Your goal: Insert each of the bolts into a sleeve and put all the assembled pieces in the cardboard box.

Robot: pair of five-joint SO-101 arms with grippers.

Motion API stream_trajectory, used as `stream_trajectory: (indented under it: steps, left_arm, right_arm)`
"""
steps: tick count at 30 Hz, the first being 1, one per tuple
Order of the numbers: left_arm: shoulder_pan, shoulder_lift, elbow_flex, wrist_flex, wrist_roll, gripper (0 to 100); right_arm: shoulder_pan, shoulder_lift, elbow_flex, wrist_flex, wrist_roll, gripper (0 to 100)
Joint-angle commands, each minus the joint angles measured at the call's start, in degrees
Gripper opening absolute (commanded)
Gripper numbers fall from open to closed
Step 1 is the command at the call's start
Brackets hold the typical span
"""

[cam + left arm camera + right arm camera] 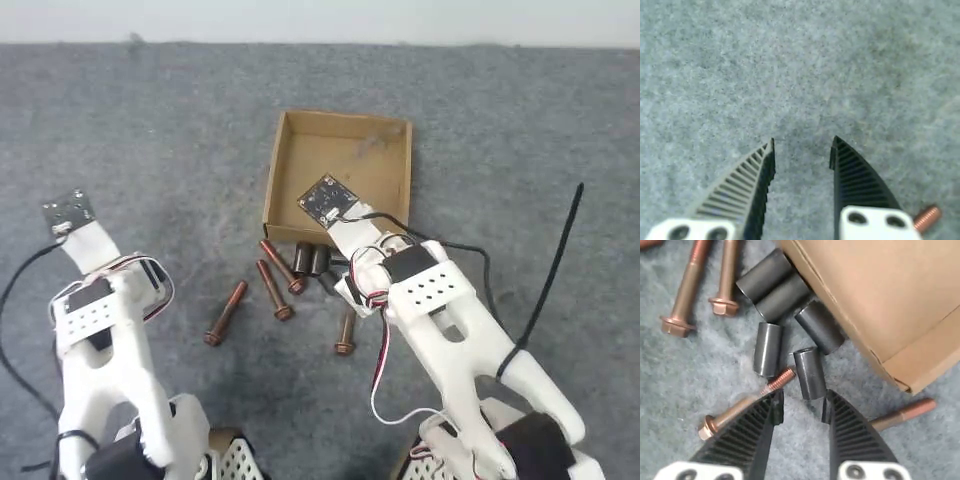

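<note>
Dark steel cylindrical sleeve (810, 374), short and smooth, lies end-on between the parted jaws of the right tool (802, 397); whether it is touched I cannot tell. Four more sleeves (769, 347) and the brown cardboard box (880, 295) sit just ahead, copper-coloured flanged bolts (740, 406) alongside. Rigid, likely slick and apt to roll: pinch it across mid-length. Left tool (803, 145) hangs wide over bare grey tabletop (790, 60).
</note>
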State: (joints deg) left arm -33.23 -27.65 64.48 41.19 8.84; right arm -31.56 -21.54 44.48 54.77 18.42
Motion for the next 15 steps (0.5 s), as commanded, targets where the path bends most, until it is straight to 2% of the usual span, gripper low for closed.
stream_trajectory:
  steps: [1, 6, 11, 15]
  left_arm:
    - [0.4, -2.5, -0.2, -1.5, -0.5, 17]
    - [0.4, -2.5, -0.2, -1.5, -0.5, 17]
    - [0.4, -2.5, -0.2, -1.4, -0.5, 17]
    - [0.4, -2.5, 0.0, -1.4, -0.5, 17]
  right_arm:
    - [0.0, 0.0, -4.3, 1.5, 3.3, 12.4]
    - [-0.1, 0.0, -6.5, 4.2, 2.9, 12.5]
    - [-0.7, 0.0, -6.7, 4.0, -6.9, 18.0]
    - [-0.3, 0.1, -6.2, 4.4, -8.9, 17.8]
